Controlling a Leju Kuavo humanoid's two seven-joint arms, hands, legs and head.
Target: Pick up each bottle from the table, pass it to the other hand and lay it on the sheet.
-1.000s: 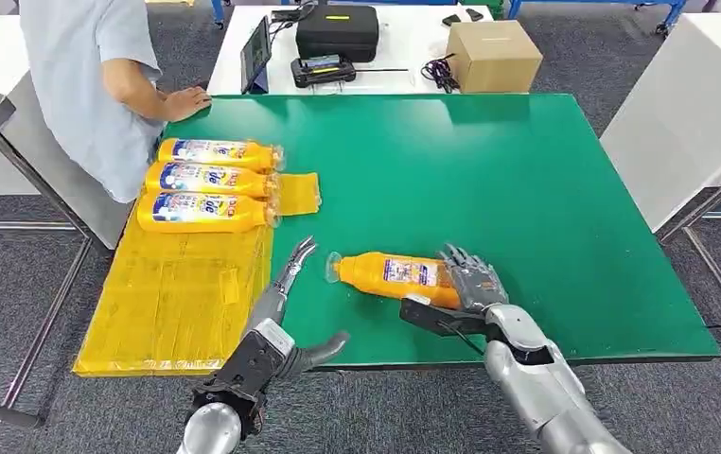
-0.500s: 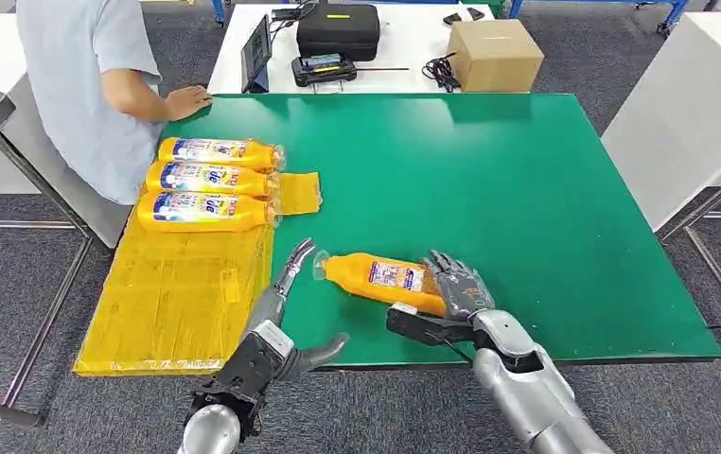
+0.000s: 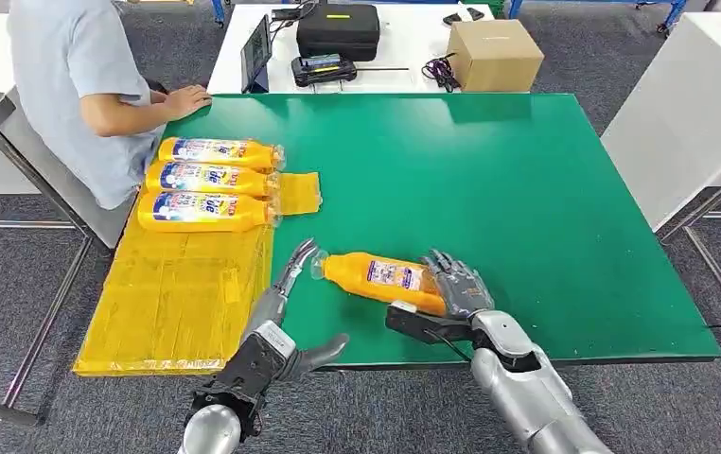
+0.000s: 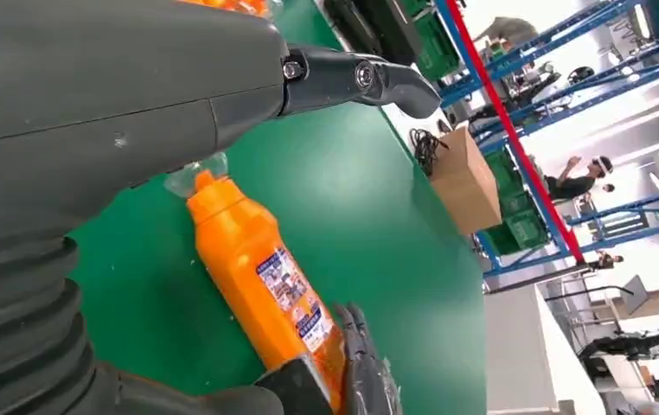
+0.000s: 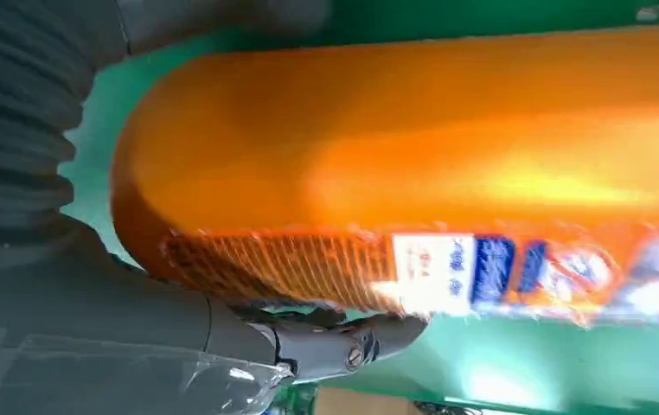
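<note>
My right hand (image 3: 451, 295) grips the base end of an orange bottle (image 3: 380, 279) lying on its side above the green table (image 3: 489, 170), its clear cap pointing to the left. That bottle (image 5: 412, 164) looms large and blurred in the right wrist view. My left hand (image 3: 286, 303) is open, fingers spread, with its fingertips (image 3: 302, 252) just beside the cap. In the left wrist view the bottle (image 4: 261, 285) lies past my thumb. Three orange bottles (image 3: 207, 182) lie side by side on the yellow sheet (image 3: 177, 293) at the table's left edge.
A person (image 3: 82, 85) sits at the far left with one hand (image 3: 184, 100) resting on the table corner. Behind the green table a white table carries a black case (image 3: 338, 30), a tablet (image 3: 255, 55) and a cardboard box (image 3: 492, 55).
My right hand has carried the bottle to the left, bringing its cap up to my left hand's fingertips. The left hand has stayed put. The person has leaned slightly.
</note>
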